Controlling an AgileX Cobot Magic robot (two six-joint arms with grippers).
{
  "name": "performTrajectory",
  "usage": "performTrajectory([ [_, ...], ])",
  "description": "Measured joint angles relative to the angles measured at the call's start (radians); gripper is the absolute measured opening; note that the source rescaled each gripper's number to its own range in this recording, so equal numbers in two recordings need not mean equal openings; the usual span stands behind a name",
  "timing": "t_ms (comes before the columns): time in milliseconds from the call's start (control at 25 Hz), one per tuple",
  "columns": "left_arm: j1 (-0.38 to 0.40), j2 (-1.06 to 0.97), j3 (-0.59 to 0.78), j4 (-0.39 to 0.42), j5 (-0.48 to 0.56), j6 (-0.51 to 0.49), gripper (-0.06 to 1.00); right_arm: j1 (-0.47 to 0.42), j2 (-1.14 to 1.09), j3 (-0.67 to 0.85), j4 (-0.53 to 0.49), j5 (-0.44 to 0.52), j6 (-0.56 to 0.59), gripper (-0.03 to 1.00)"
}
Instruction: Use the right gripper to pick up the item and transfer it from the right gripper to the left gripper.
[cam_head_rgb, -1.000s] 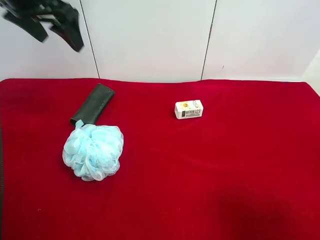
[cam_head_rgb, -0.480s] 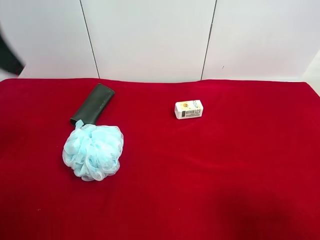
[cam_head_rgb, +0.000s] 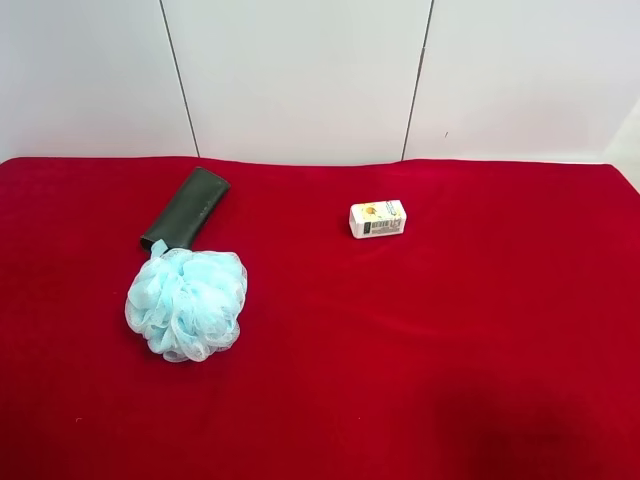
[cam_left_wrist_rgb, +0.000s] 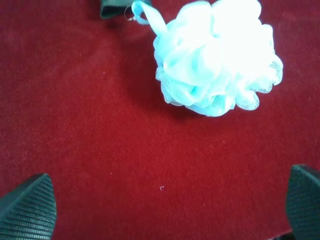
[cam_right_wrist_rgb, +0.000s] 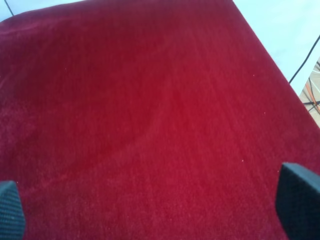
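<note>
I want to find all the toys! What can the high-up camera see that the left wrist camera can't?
Only the high view shows the small white box and the whole length of the dark case. Only the left wrist view shows the left gripper, open, with its black fingertips above the cloth. Both show the light-blue bath pouf on the red cloth, with the case's end beside its loop.

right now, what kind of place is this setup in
Probably a lab test bench for robot handling, not a home. A red cloth covers the table in front of plain white wall panels, and only three unrelated props lie on it: a dark pouch, a blue bath pouf and a small white box.
</note>
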Motion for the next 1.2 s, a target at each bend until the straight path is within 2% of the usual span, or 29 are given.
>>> performTrajectory([
  [160, 0.0, -0.114, 0.07, -0.003, -0.011, -0.004, 0.87, 0.0, 0.0, 0.0, 0.0, 0.0, 0.0, 1.0],
  [360, 0.001, -0.178, 0.134, 0.02, 0.043, -0.004, 0.87, 0.0, 0.0, 0.0, 0.0, 0.0, 0.0, 1.0],
  [520, 0.068, -0.248, 0.18, 0.02, 0.035, -0.004, 0.87, 0.0, 0.0, 0.0, 0.0, 0.0, 0.0, 1.0],
  [760, 0.164, -0.388, 0.245, 0.02, -0.075, -0.004, 0.87, 0.0, 0.0, 0.0, 0.0, 0.0, 0.0, 1.0],
  [920, 0.216, -0.475, 0.266, 0.021, -0.077, -0.004, 0.87, 0.0, 0.0, 0.0, 0.0, 0.0, 0.0, 1.0],
  [1200, 0.232, -0.513, 0.267, 0.021, -0.076, -0.004, 0.87, 0.0, 0.0, 0.0, 0.0, 0.0, 0.0, 1.0],
])
